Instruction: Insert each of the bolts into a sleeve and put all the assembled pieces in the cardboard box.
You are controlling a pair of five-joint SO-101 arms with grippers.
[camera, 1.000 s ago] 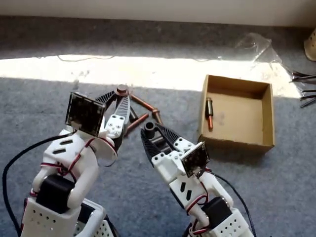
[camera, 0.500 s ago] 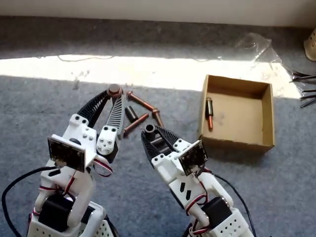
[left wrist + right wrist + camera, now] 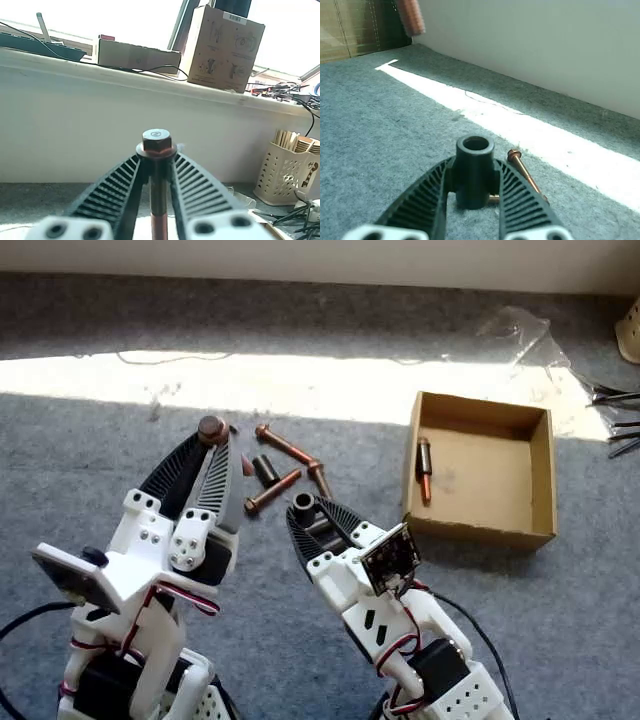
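One grey carpeted table [image 3: 90, 455] carries all items, with a sunlit strip across its far part.

Left arm [image 3: 130, 580] and right arm [image 3: 400, 630] stand side by side at the near edge.

Cardboard box [image 3: 478, 528] sits on the right arm's side, open at the top and apart from both arms. One assembled piece [image 3: 424, 468] lies on its floor, close to the wall facing the loose parts.

Left gripper [image 3: 212, 442] [image 3: 157, 156] is clamped on a held bolt [image 3: 211, 428] [image 3: 156, 141]. The hex head stands just past the fingertips and the shank runs back between the fingers. Its threaded end [image 3: 411, 15] is off the carpet.

Right gripper [image 3: 305, 512] [image 3: 474, 169] is clamped on a held sleeve [image 3: 304, 503] [image 3: 475, 165], upright, with its open bore facing up. It sits near the left gripper, not touching it.

Loose parts lie on the carpet between the two grippers and the box:
- First loose bolt [image 3: 283, 444], farthest from the arms, lying at a slant.
- Second loose bolt [image 3: 270, 491], just beside the right gripper's tips.
- Third loose bolt [image 3: 319, 478] [image 3: 522, 167], nearest the box.
- Loose sleeve [image 3: 265, 469], dark, lying between the first and second loose bolts.
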